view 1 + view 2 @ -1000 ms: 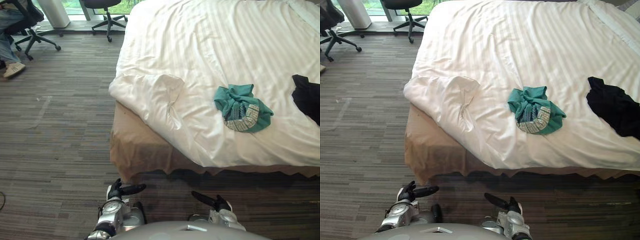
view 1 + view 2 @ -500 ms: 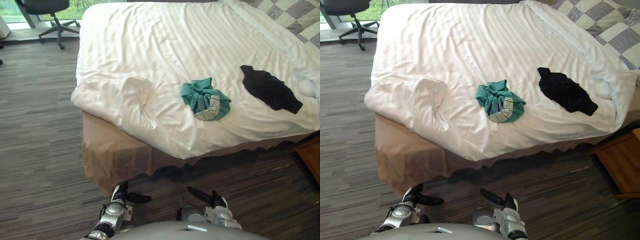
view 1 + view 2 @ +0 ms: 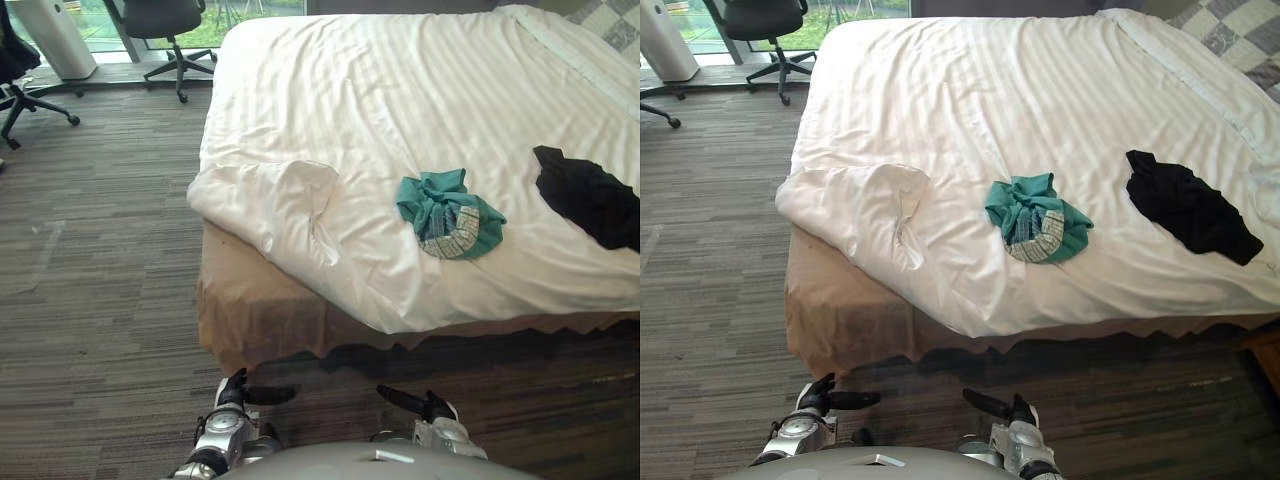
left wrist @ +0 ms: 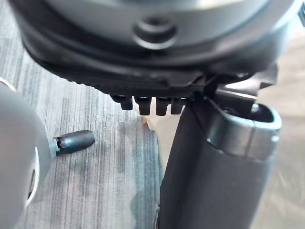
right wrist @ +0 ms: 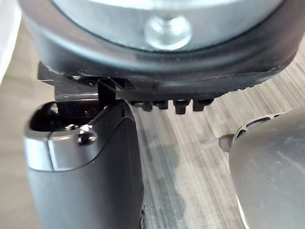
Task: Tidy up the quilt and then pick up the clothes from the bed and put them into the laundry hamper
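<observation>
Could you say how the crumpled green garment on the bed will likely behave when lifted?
The green garment lies bunched in soft folds, so it will probably droop and unfurl. It looks thin, so it is likely light and unlikely to roll.

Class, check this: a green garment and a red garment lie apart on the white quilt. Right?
No: the green garment lies apart from a black garment, not a red one, on the white quilt. The right eye view shows it.

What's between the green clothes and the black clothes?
Only bare quilt separates the green clothes and the black clothes, plain in the right eye view.
</observation>
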Available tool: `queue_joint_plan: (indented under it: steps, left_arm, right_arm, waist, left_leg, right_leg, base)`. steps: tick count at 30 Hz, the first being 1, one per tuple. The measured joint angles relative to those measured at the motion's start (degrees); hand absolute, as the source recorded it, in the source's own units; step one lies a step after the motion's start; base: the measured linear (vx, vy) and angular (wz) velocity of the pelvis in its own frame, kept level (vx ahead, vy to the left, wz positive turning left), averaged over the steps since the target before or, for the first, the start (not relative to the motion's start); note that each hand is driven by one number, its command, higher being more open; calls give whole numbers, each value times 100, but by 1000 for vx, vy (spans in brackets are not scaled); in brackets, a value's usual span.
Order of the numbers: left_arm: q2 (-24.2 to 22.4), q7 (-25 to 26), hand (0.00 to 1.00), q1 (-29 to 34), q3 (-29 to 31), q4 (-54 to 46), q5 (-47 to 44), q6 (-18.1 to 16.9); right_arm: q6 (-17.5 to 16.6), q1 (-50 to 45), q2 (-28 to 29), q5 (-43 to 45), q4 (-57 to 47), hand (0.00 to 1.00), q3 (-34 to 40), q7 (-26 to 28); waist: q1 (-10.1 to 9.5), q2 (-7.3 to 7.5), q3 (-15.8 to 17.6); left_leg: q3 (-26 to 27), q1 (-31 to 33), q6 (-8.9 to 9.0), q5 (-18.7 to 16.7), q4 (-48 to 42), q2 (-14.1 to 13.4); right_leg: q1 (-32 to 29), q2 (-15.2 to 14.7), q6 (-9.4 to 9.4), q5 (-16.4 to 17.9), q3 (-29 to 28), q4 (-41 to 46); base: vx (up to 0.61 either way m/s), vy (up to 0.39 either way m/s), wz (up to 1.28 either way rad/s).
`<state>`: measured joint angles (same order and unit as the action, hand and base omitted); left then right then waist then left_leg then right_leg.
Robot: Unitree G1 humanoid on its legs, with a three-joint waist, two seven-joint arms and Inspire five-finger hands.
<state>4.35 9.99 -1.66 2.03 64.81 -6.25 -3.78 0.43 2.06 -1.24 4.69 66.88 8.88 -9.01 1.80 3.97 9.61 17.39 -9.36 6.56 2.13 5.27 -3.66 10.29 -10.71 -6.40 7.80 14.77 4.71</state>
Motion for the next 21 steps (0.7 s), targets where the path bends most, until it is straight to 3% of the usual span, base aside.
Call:
queue_joint_plan:
  steps: [7,9,10,12,17,21]
  left_arm:
    - [-1,484,100,243,686,-17,-1013,-314]
    - [-26,723,100,368,1041,-194,-1767,-414]
    - [-235,963,100,593,1506,-845,-2657,-496]
    - [-398,1064,100,729,1863,-1829,-3370,-774]
    - [-381,1078,100,729,2350,-3217,-4029,-1407]
    - [-369,1114,100,651,2334,-3966,-4113,-1559]
  right_arm:
    - [-94,-4,17,-2,94,100,-62,-17]
    - [-112,-7,12,0,86,100,-63,-39]
    - [-111,-67,-3,2,20,100,-78,-55]
    - [-121,-172,-8,2,-87,100,-228,-55]
    - [-117,-350,-4,1,-316,100,-392,-5]
    - [-98,-347,-10,-1,-308,100,-415,29]
  waist:
    - [-31,64,-41]
    - [-27,76,-48]
    - [-99,86,-53]
    - [-217,131,-83]
    - [-309,176,-130]
    - [-310,224,-197]
  left_leg:
    - [-390,47,68,101,2,-85]
    - [-474,102,68,147,3,-100]
    - [-584,145,46,170,4,-100]
    - [-681,280,16,194,4,-96]
    - [-718,317,10,196,3,-59]
    - [-774,358,9,196,1,-28]
  right_leg:
    - [215,100,112,72,358,11]
    - [209,118,112,73,421,9]
    - [202,114,109,79,535,8]
    - [157,106,136,107,639,-2]
    - [204,105,65,52,669,-73]
    - [189,93,85,42,685,-82]
  base:
    - [-24,-47,30]
    - [-95,-32,23]
    - [-138,-17,37]
    - [-94,1,35]
    - [9,3,5]
    - [46,-2,6]
